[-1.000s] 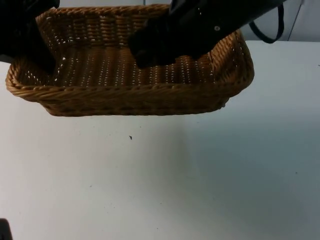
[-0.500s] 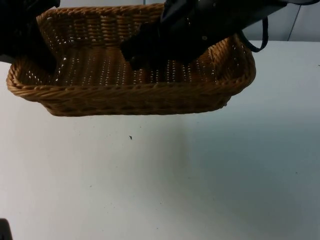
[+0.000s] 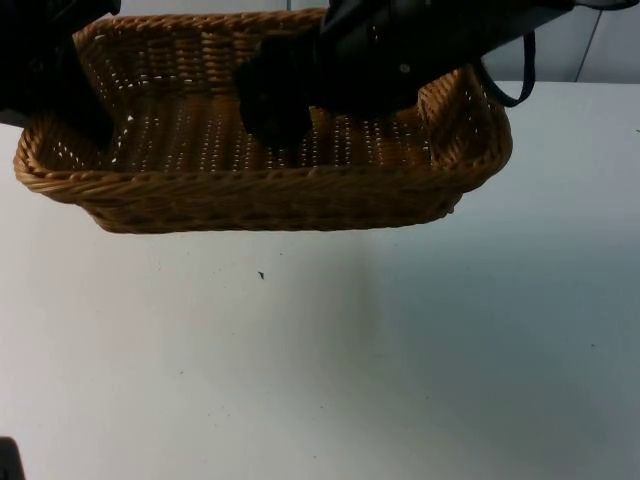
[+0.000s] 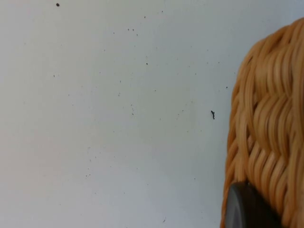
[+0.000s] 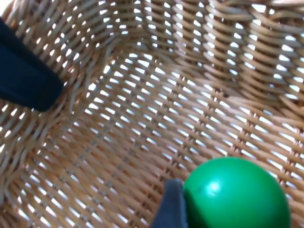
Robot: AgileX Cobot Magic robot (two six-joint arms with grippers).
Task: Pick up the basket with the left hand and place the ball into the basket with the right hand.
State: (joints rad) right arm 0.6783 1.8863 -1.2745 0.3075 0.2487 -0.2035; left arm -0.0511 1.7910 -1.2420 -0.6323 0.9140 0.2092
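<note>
Your left arm reaches in from the upper left, its left gripper (image 3: 85, 115) clamped on the basket (image 3: 270, 195) at the left end wall and holding it above the table. Your right arm stretches across over the basket; its right gripper (image 3: 270, 110) hangs inside, fingers open by the green ball (image 5: 237, 194).

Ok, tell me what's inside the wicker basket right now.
The right claw hangs inside the wicker basket, open by a green ball on the woven floor. The left claw clamps the rim. The right arm hides part of the floor in the top view.
</note>
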